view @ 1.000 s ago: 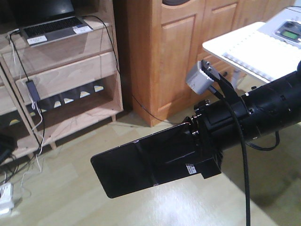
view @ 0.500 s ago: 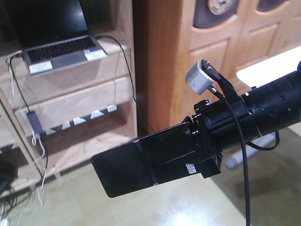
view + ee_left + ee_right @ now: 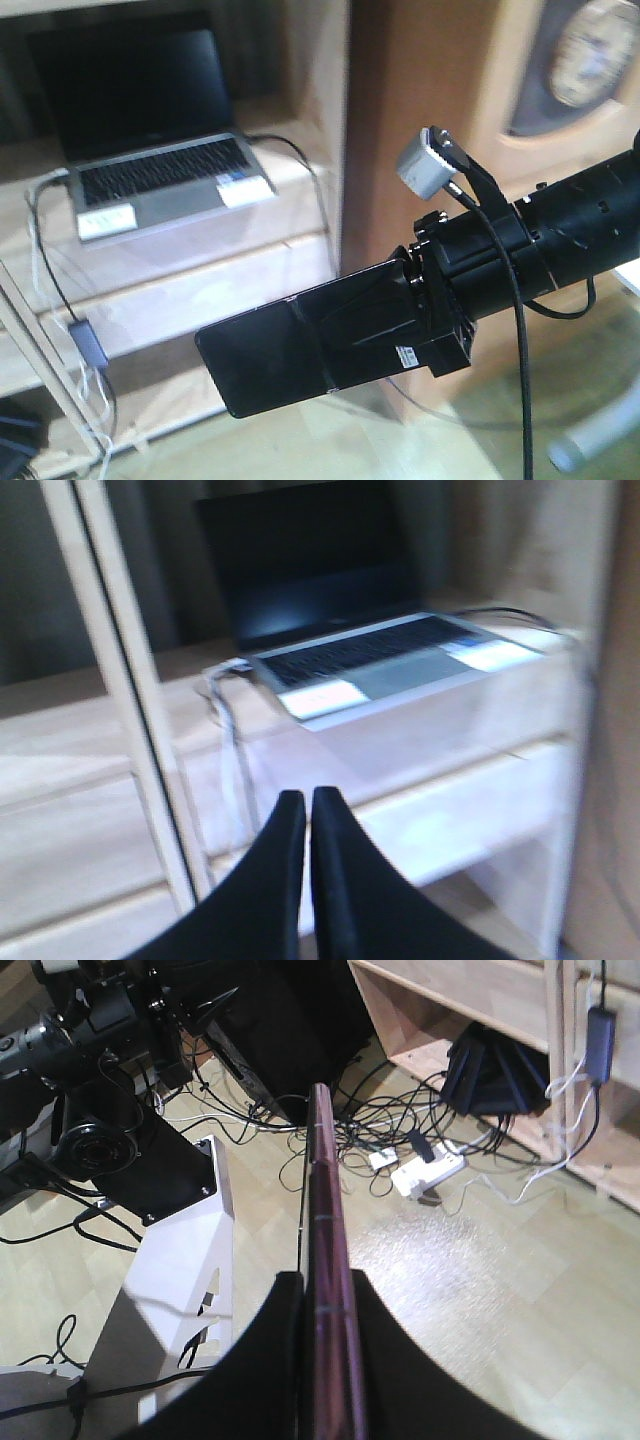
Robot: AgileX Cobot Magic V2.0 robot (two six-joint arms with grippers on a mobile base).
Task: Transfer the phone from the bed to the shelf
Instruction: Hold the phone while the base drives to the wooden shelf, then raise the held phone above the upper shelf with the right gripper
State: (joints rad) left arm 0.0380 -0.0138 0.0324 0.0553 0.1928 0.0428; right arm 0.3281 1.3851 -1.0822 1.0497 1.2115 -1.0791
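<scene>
The glossy black phone (image 3: 255, 360) hangs in the air in front of the pale-wood shelf (image 3: 230, 265), held upright on its long edge and pointing left. My right gripper (image 3: 335, 340) is shut on its right end. The right wrist view shows the phone (image 3: 322, 1180) edge-on, pinkish rim up, squeezed between the two black fingers of the right gripper (image 3: 325, 1278) above the floor. My left gripper (image 3: 305, 798) is shut with nothing in it, pointing at the shelf (image 3: 100, 750) just below the laptop's plank. The bed is out of view.
An open grey laptop (image 3: 165, 180) with cables sits on the shelf plank. A brown wooden cabinet (image 3: 420, 90) stands right of the shelf. On the floor lie tangled cables and a white power strip (image 3: 425, 1172); a white robot base (image 3: 190, 1250) is to the left.
The view has swung and closed in on the shelf: the laptop has grown larger and shifted right. The right gripper still holds the phone in the same pose.
</scene>
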